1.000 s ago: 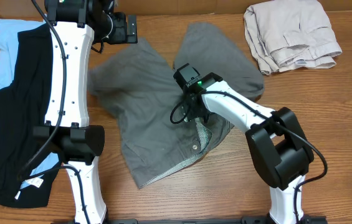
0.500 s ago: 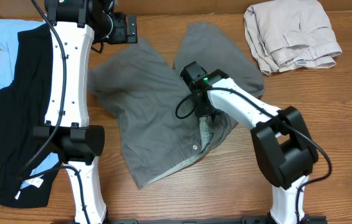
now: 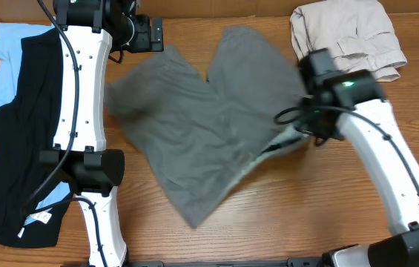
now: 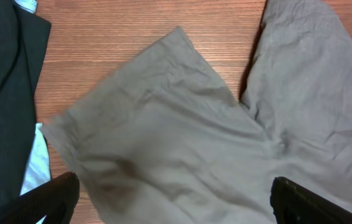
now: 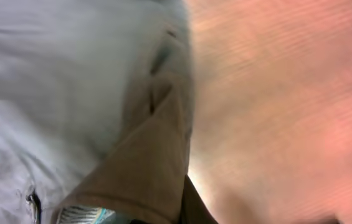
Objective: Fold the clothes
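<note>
Overhead view: the wooden desk (image 3: 268, 222) carries the grey-brown shorts (image 3: 194, 133) spread across its middle, legs pointing to the far edge. On the left lies a black garment (image 3: 16, 148) over a light-blue one (image 3: 5, 52), both partly hidden by the left arm (image 3: 79, 81) — beige trousers (image 3: 346, 41) sit far right. The right fingers (image 3: 313, 133) look clenched on the shorts' waist edge, blurry though. The left fingers (image 4: 57, 196) are spread wide, gripping nothing, above one leg.

Swung R gripper (image 3: 299, 139) from mid-shorts (image 3: 194, 133) out rightward to just below beige trousers (image 3: 346, 41), w/ waistband edge pinched & dragged along, pulling folded-over waist flat & sliding lower corner to the right.
</note>
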`<control>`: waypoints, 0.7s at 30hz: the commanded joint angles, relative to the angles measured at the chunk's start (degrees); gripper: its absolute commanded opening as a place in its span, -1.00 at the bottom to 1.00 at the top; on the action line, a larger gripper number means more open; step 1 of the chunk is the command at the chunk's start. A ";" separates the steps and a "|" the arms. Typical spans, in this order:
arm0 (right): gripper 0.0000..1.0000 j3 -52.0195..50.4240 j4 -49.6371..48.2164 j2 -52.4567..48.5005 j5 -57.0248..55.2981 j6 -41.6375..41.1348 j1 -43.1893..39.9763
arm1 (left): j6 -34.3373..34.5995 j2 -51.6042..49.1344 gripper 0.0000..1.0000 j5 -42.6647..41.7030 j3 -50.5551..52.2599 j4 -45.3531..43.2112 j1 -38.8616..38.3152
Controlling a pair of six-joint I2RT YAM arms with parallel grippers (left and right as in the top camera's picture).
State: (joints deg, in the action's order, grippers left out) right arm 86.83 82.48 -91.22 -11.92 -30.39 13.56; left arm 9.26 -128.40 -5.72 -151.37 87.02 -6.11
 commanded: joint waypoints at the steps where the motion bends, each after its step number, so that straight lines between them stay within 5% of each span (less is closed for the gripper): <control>1: -0.92 -0.66 2.45 -0.28 1.73 -1.18 -4.04 | -0.48 -0.61 1.00 0.35 0.26 -0.26 0.11; 9: -0.90 -8.48 3.30 -0.13 3.32 -1.42 -9.81 | -0.66 -0.61 1.00 0.35 0.24 -0.26 0.11; 12: -0.13 -11.67 1.55 -0.13 4.31 -1.40 -12.35 | -1.55 -0.61 1.00 0.13 0.26 -0.26 0.09; 14: 0.18 -12.94 0.92 -0.13 4.09 -1.40 -14.45 | -1.55 -0.61 1.00 0.07 0.24 -0.26 0.09; 18: 0.35 -12.94 -1.29 -0.11 4.72 -0.20 -20.17 | -1.55 -0.61 1.00 -0.28 0.26 -0.31 0.09; 21: 0.43 -11.32 -4.76 -0.11 13.42 9.33 -22.45 | -2.45 -0.66 1.00 -0.63 0.24 -0.83 0.02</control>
State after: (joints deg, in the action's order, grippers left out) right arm 73.78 79.33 -91.55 -5.45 -28.34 -7.68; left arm 8.71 -128.40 -5.74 -151.37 86.83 -6.11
